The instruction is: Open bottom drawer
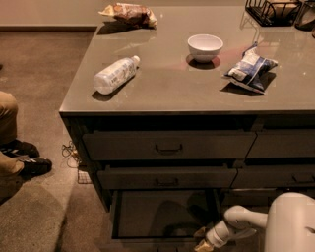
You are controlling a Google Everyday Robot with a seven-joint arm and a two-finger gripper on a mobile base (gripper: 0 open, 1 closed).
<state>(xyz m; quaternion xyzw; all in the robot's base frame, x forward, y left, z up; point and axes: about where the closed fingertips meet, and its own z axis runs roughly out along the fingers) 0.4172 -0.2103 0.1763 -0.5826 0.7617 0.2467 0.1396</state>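
Observation:
The bottom drawer [147, 212] of the left three-drawer stack stands pulled out towards me, with its dark inside showing. Its front edge lies along the bottom of the camera view and its handle is hidden. My gripper [202, 239] is low at the drawer's front right corner, on the end of my white arm [237, 219]. The two taller drawers, top [169, 145] and middle [166, 178], are closed above it.
The grey counter [167, 96] carries a lying plastic bottle [114, 75], a white bowl [204, 47], a blue chip bag [250, 68], a snack bag [129, 14] and a wire basket [273, 11]. A person's leg and shoe [29, 165] are on the left floor.

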